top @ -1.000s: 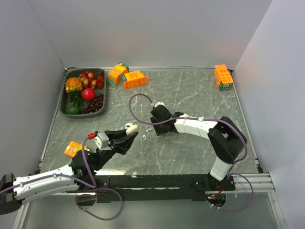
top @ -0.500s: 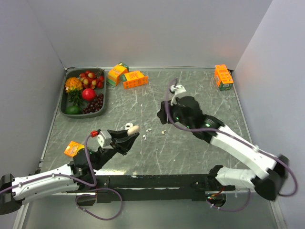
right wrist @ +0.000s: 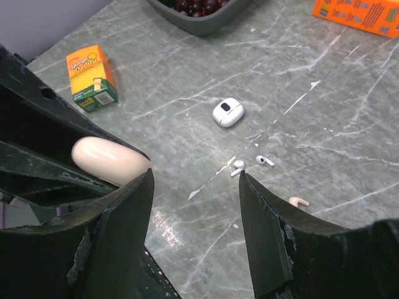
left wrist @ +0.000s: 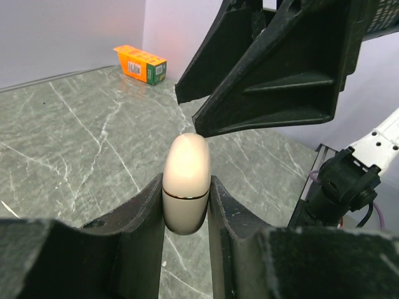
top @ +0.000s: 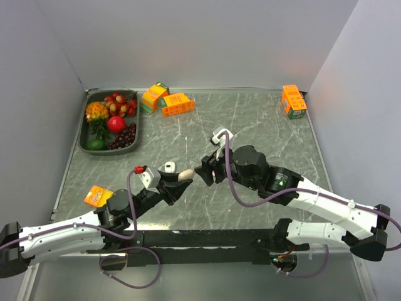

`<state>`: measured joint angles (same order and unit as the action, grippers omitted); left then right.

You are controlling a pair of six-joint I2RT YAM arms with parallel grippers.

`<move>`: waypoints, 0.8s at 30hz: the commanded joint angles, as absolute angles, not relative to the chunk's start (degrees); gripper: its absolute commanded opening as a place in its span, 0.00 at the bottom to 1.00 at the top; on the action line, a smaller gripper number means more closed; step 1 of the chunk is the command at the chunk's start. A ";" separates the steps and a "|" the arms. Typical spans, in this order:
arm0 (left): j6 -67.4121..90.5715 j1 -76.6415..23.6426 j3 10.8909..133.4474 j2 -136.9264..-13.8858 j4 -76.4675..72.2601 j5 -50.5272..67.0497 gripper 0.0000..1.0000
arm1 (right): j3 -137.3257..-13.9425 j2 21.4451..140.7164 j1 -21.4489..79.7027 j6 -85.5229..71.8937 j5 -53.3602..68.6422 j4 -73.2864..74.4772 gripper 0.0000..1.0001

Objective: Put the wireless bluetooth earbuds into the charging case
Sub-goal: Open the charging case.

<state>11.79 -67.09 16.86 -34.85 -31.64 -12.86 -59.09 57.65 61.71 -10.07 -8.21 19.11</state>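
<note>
A cream charging case (left wrist: 186, 184), closed, stands upright in my left gripper (left wrist: 186, 187), which is shut on its lower half. From above, the cream charging case (top: 185, 175) and left gripper (top: 178, 183) hang over the table's near middle. My right gripper (top: 205, 174) is open, its fingertips right beside the case's top; the right fingers (left wrist: 268, 62) loom just behind it. On the table below lie two white earbuds (right wrist: 238, 167) (right wrist: 264, 161), a pinkish earbud (right wrist: 299, 201) and a closed white case (right wrist: 227, 113). The top view hides the earbuds under the right gripper.
A dark tray (top: 84, 135) of fruit sits at the back left. Orange boxes (top: 177, 104) lie beside it and another orange box (top: 293, 100) at the back right. A small juice box (top: 95, 195) lies near the left arm.
The right arm rose well up from the table, its open gripper now at the held case. The left gripper moved right with the case.
</note>
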 commanded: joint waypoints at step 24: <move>12.74 -67.15 20.65 -37.44 -33.84 -11.95 0.01 | -60.82 56.24 67.94 -9.23 -12.57 20.12 0.70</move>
<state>11.84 -67.09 17.91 -37.36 -30.83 -11.90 -59.13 56.95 67.24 -9.10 -11.40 19.97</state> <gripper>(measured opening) 0.330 0.693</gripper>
